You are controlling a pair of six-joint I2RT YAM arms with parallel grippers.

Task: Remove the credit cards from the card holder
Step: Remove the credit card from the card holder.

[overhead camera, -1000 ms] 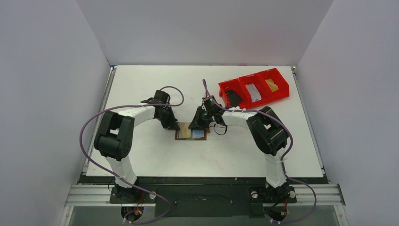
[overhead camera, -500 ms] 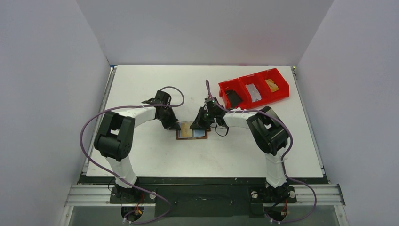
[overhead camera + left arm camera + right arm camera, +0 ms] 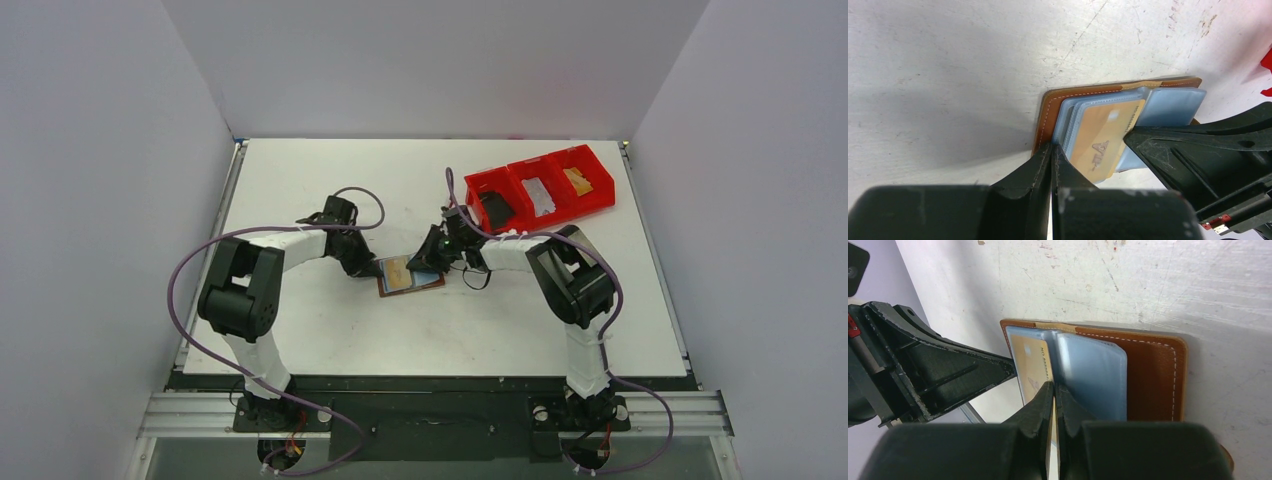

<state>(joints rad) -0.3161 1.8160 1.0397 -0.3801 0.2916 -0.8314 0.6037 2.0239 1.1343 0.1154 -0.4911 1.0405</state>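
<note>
The brown card holder lies open and turned askew on the table between my grippers. A gold credit card sticks partway out of its pale blue pockets at a slant. My left gripper is shut on the holder's left edge, with its tips where leather meets pocket. My right gripper is shut on the gold card's edge, its tips over the open holder. A black card lies in the red bin.
The red three-compartment bin stands at the back right, with a pale card and a gold one in its other compartments. White walls close in the table on three sides.
The right gripper has closed on the gold card's edge. The holder has turned askew, its right end swung away. The left gripper stayed in place.
</note>
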